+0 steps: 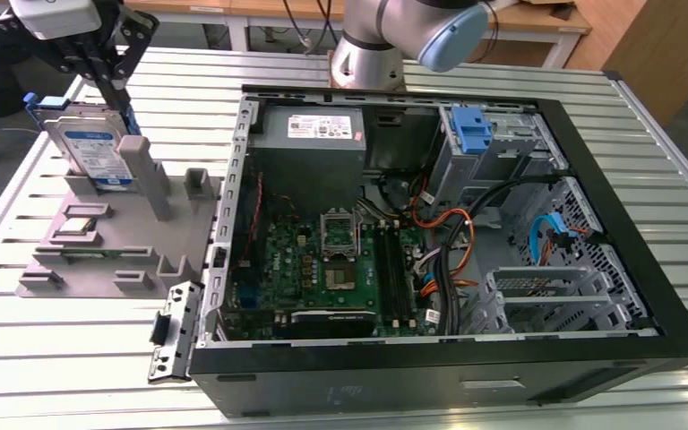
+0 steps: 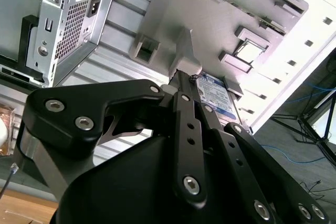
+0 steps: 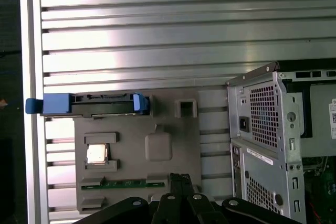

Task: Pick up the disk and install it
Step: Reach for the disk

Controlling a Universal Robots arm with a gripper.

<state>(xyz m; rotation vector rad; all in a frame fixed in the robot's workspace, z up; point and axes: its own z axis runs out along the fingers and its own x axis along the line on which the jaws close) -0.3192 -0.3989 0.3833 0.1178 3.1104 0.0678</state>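
The disk (image 1: 89, 154), silver with a white-and-blue label and a blue carrier around it, stands upright on edge in the grey holder (image 1: 99, 269) at the exterior view's left. My gripper (image 1: 116, 95) hangs just above the disk's top edge, near its corner toward the computer. Its fingers are shut together with nothing between them. In the first wrist view the disk (image 3: 92, 104) is seen edge-on at the far side of the holder (image 3: 131, 163), beyond the gripper (image 3: 181, 178). In the second wrist view the label of the disk (image 2: 218, 97) shows past the fingers (image 2: 184, 90).
An open computer case (image 1: 631, 206) lies right of the holder, with a grey power supply (image 1: 311, 131), motherboard (image 1: 320, 269), cables and a lone blue bracket (image 1: 472, 131) in its drive bay. The holder also carries a processor chip (image 1: 78, 225). Everything rests on a slatted metal table (image 1: 69, 358).
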